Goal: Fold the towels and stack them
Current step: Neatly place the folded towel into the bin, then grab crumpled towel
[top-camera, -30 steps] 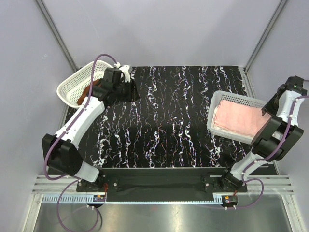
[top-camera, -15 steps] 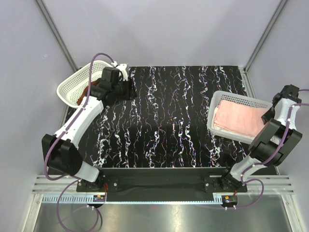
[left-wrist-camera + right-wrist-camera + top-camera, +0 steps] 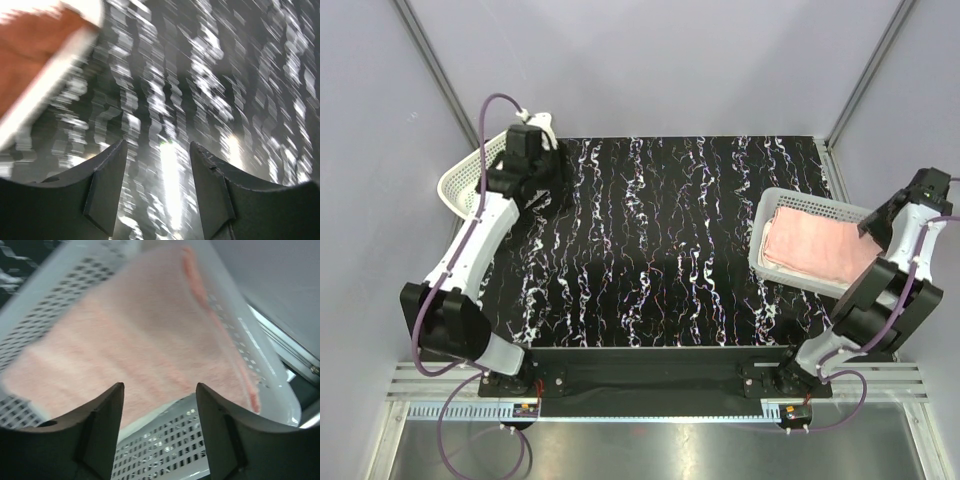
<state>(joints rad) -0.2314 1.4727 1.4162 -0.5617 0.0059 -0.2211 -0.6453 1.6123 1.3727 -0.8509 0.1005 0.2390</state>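
Note:
A folded pink towel [image 3: 813, 250] lies in the white basket [image 3: 808, 205] at the right of the table. It fills much of the right wrist view [image 3: 135, 335], inside the basket's rim [image 3: 190, 440]. My right gripper [image 3: 877, 222] [image 3: 159, 386] is open and empty, above the basket's right side. A brown towel [image 3: 35, 45] lies in the white basket [image 3: 460, 180] at the back left, whose rim [image 3: 50, 90] shows blurred. My left gripper [image 3: 546, 183] [image 3: 157, 145] is open and empty over the table, just right of that basket. In the top view the arm hides the brown towel.
The black marbled table [image 3: 670, 250] lies between the two baskets. Grey walls close in the back and sides. The arm bases stand on the near rail [image 3: 660, 375].
My left gripper has swung left and back, closer to the left basket. My right wrist has shifted slightly beside the right basket. Both stay open.

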